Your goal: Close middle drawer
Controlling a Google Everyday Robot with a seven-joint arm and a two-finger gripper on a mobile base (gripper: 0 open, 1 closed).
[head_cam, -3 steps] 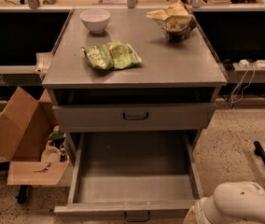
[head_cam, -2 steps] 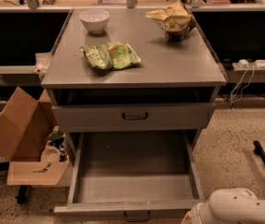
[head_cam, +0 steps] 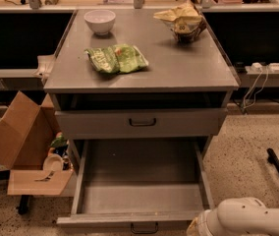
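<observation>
The middle drawer point(head_cam: 142, 181) is shown pulled far out from under a grey table point(head_cam: 179, 68), its long side set left to right and its low front with a black handle point(head_cam: 144, 227) turned toward the viewer. The hand point(head_cam: 198, 226) is seen at the bottom edge, just beside the drawer's front right corner. Whether it is apart or together cannot be told.

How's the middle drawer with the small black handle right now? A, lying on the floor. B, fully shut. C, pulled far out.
C: the middle drawer juts far out of the cabinet, its grey inside showing. The white gripper shows at lower right.
</observation>
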